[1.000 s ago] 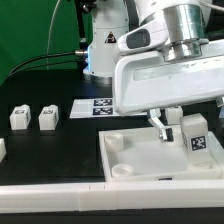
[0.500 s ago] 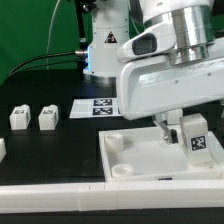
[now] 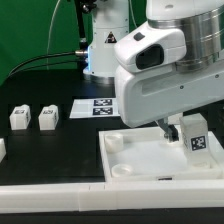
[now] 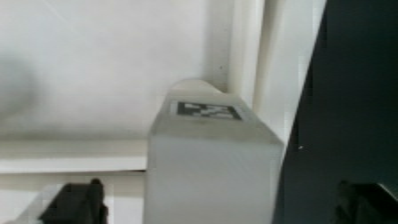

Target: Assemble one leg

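A leg (image 3: 197, 136), a small white block with a black-and-white tag, stands upright at the corner of the large white panel (image 3: 140, 162) on the exterior view's right. My gripper (image 3: 180, 130) hangs over it, and the big white hand hides most of the fingers. In the wrist view the leg (image 4: 210, 150) fills the middle, tag facing the camera. My gripper (image 4: 217, 202) is open. One dark fingertip (image 4: 71, 203) stands on each side of the leg, with a gap between each and the leg. The panel's white surface (image 4: 98, 90) lies behind.
Two more tagged legs (image 3: 19, 117) (image 3: 48, 117) lie on the black table at the exterior view's left. The marker board (image 3: 95, 106) lies behind them. A white bar (image 3: 60, 192) runs along the front edge. The arm's base (image 3: 105, 50) stands at the back.
My hand has come lower and toward the exterior view's right, now covering more of the panel's corner. The leg and the other parts have not moved.
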You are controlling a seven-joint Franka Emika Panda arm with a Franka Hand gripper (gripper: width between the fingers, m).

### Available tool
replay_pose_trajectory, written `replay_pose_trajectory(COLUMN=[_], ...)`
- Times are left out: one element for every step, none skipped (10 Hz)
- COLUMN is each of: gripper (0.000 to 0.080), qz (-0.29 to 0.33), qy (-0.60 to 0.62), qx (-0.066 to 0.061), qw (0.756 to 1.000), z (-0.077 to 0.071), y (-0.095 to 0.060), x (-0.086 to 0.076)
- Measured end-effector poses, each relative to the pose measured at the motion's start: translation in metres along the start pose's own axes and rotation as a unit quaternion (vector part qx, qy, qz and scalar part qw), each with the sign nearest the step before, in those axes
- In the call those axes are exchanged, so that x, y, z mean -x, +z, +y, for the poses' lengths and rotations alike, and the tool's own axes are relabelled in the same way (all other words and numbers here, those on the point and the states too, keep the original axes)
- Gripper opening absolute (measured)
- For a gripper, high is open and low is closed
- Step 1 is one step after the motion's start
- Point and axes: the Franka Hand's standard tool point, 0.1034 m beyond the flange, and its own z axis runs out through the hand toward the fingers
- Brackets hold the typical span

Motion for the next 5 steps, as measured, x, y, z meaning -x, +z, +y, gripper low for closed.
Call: replay_pose_trajectory(gripper=[0.0649, 0.0628, 0.0482, 0.0482, 0.0312], qz=[0.001, 0.003, 0.003, 0.003, 0.003], qy=[0.0, 0.0, 0.0, 0.0, 0.0], qx=[0.0, 0.0, 0.0, 0.0, 0.001], qw=[1.0, 1.0, 1.0, 1.0, 1.0], z=[0.0002, 0.0007, 0.0005, 0.0005, 0.0009], y=[0.0002, 0.0009, 0.001, 0.0011, 0.0012], x=[0.0001, -0.0002, -0.0002, -0.0002, -0.0002])
